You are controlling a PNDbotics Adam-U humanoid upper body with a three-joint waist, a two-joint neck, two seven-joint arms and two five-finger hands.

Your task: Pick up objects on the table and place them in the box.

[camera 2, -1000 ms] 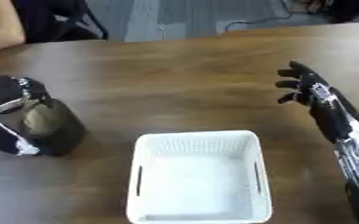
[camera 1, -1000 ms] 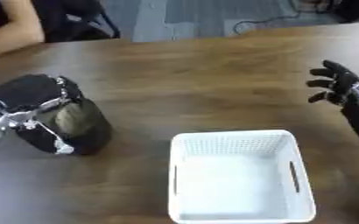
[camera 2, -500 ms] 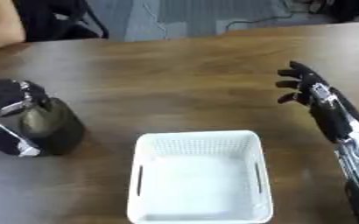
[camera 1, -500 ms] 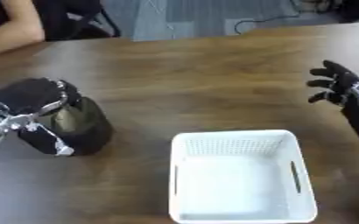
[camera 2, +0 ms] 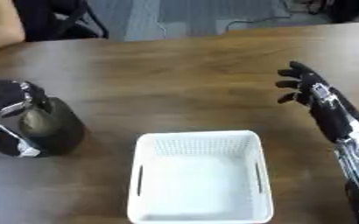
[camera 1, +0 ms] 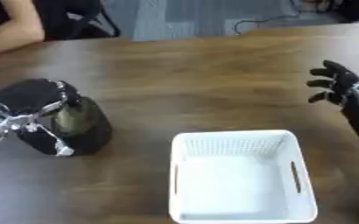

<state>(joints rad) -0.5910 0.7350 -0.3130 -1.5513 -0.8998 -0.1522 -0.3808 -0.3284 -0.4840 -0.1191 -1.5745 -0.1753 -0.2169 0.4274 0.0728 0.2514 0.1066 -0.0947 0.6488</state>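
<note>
Here we see the white box (camera 1: 242, 175) sitting empty on the wooden desk (camera 1: 190, 78). To its left, our left hand (camera 1: 33, 111) is curled round a dark jar (camera 1: 81, 127) standing upright. Right of the box, our right hand (camera 2: 309, 87) hovers with fingers spread.

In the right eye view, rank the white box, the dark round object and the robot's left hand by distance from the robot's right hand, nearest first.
From the right hand, open at the right side of the table:
1. White box, low and centre, just to its lower left.
2. Dark round object, far left of the table.
3. Left hand, wrapped round that object's outer side, at the left edge; nearly level with item 2.
</note>
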